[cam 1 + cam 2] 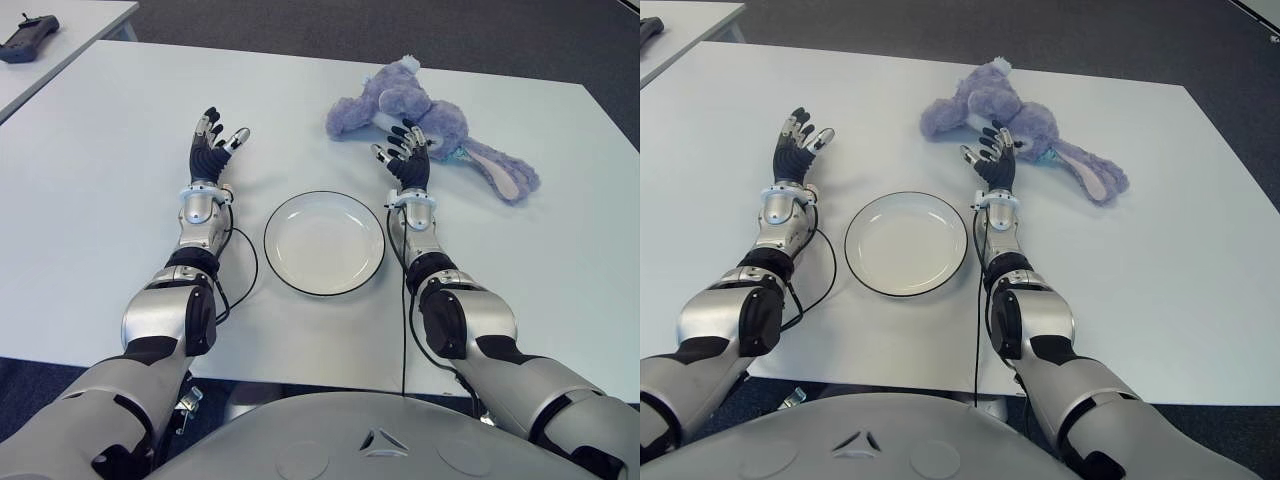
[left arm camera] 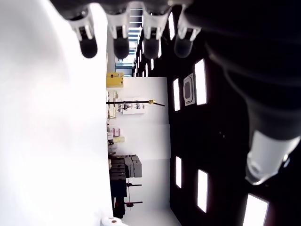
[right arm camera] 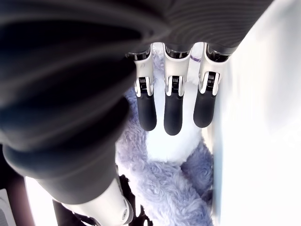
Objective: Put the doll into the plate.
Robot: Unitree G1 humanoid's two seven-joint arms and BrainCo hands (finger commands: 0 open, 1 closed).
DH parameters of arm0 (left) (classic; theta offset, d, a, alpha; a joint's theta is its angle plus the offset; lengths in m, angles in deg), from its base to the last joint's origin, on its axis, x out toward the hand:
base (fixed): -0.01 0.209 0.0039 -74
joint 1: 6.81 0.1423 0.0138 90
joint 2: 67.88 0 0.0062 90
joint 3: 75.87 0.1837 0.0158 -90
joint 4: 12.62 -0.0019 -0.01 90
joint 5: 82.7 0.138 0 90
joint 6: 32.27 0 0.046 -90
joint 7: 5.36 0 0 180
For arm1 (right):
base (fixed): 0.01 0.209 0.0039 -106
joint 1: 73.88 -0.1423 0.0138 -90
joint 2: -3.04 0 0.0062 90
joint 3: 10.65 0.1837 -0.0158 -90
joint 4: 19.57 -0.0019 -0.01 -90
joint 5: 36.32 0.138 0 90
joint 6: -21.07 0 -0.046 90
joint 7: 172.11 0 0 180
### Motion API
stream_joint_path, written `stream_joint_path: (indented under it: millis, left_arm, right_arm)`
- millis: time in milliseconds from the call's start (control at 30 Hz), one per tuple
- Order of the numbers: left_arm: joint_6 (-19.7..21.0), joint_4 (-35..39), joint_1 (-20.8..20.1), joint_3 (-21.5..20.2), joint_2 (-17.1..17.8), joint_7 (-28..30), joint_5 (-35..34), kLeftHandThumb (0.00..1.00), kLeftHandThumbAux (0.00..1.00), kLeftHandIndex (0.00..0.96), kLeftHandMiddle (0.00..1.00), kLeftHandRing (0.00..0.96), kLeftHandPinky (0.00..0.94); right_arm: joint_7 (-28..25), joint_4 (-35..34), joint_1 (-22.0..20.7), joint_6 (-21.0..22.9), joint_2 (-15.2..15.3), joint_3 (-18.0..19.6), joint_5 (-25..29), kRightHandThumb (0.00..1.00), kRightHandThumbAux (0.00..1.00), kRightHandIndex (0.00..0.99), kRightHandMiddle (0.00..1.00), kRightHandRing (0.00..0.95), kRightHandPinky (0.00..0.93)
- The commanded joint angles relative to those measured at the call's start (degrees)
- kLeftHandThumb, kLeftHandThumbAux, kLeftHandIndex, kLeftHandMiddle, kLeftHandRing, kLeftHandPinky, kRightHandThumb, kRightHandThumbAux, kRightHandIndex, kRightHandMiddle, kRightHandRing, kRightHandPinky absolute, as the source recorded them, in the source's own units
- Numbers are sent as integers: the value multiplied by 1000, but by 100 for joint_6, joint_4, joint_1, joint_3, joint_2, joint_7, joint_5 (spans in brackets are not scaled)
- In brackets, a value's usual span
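Nearest the camera, the round white plate with a thin dark rim (image 1: 324,243) sits on the white tabletop (image 1: 110,200) between the two forearms, with nothing in it. At about 1 o'clock from the plate lies the soft lilac plush rabbit doll (image 1: 440,125) — sprawled on its side, one long ear with a pink lining stretched toward 4 o'clock. The right hand (image 1: 405,150) is at the doll's near edge, fingers (image 3: 173,113) extended and spread over the fur, not closed round it. The left hand (image 1: 212,143) shows at about 10 o'clock from the plate, well apart from the doll — fingers spread, holding nothing. A dark handheld controller (image 1: 27,38) lies on a second tabletop at far 10 o'clock.
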Motion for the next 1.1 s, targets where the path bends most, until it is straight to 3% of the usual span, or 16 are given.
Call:
stream_joint_path:
  millis: [33,900,1100]
  left_arm:
    - [641,-803,1205,35,-431,-106,30,0,648,0,5,0,0]
    - [658,-808,1189,-17,-447,-89,-19,0,647,0,11,0,0]
    - [652,-810,1203,-20,-443,-70,-21,0,653,0,14,0,0]
  right_arm:
    - [23,671,1189,407,-293,7,63,217,922,119,219,227,244]
    - [26,673,1180,429,-299,42,98,239,938,123,232,239,254]
    - [185,653,1233,199,-295,-85,-51,236,924,132,229,242,267]
